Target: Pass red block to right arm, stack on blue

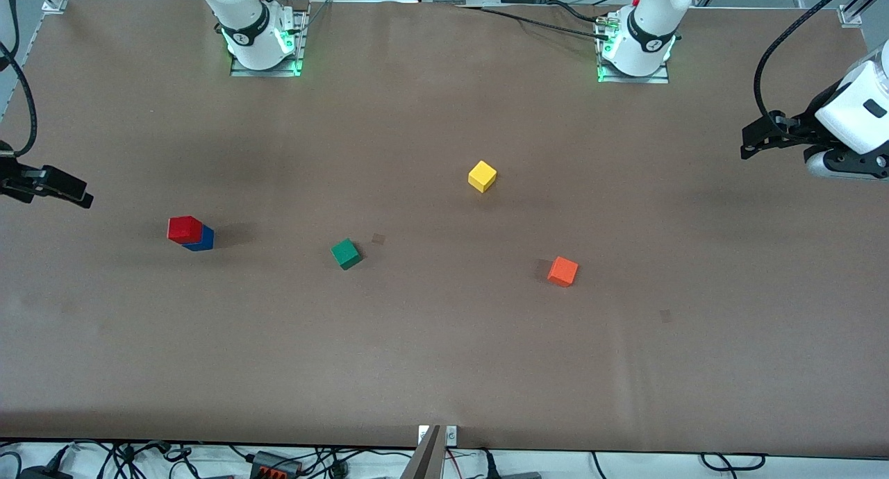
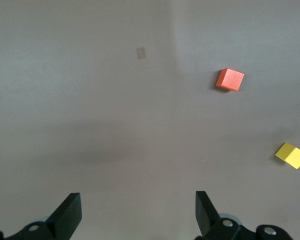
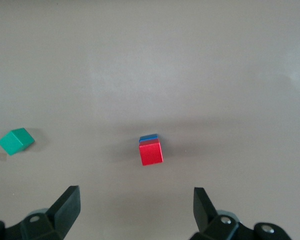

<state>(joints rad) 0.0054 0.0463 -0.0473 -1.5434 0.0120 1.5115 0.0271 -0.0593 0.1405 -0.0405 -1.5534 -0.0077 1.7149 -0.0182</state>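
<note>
The red block (image 1: pixel 184 229) sits on top of the blue block (image 1: pixel 203 241), slightly offset, toward the right arm's end of the table. In the right wrist view the red block (image 3: pixel 151 152) covers most of the blue block (image 3: pixel 149 137), and both lie apart from my right gripper (image 3: pixel 137 207), which is open and empty. In the front view the right gripper (image 1: pixel 76 194) hangs over the table's edge at its own end. My left gripper (image 1: pixel 751 142) hovers over the left arm's end, and the left wrist view shows this gripper (image 2: pixel 138 210) open with only bare table between its fingers.
A green cube (image 1: pixel 346 253) lies beside the stack toward the table's middle. A yellow cube (image 1: pixel 482 176) and an orange cube (image 1: pixel 562 271) lie nearer the left arm's end. Cables run along the front edge below the table.
</note>
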